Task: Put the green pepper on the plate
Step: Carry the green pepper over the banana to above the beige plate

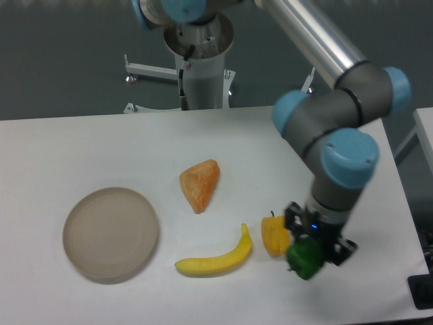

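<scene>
The green pepper (306,261) is held in my gripper (308,256), which is shut on it and hangs well above the table. It sits right beside the yellow pepper, on that pepper's right. The fingers are partly hidden by the pepper. The beige plate (111,233) lies flat at the front left of the table, with nothing on it, far to the left of the gripper.
A yellow pepper (275,235) lies just left of the held pepper. A banana (215,258) lies in front of the middle, and an orange wedge (199,185) behind it. A dark object (421,291) sits at the right edge.
</scene>
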Motion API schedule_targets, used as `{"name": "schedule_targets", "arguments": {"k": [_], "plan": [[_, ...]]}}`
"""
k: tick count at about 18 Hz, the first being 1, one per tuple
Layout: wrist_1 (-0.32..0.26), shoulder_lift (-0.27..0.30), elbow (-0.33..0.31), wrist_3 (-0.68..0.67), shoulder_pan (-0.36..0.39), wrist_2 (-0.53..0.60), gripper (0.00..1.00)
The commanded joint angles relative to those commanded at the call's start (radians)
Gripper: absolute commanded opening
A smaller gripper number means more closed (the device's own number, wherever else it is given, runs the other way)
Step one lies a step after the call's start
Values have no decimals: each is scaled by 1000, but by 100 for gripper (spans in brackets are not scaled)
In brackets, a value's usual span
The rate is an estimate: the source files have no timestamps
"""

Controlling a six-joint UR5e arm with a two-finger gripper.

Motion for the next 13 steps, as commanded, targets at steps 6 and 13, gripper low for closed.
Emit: {"name": "schedule_targets", "arguments": {"k": [6, 13], "plan": [[9, 63, -91, -195, -147, 6, 36], [98, 88, -167, -422, -319, 12, 36]]}}
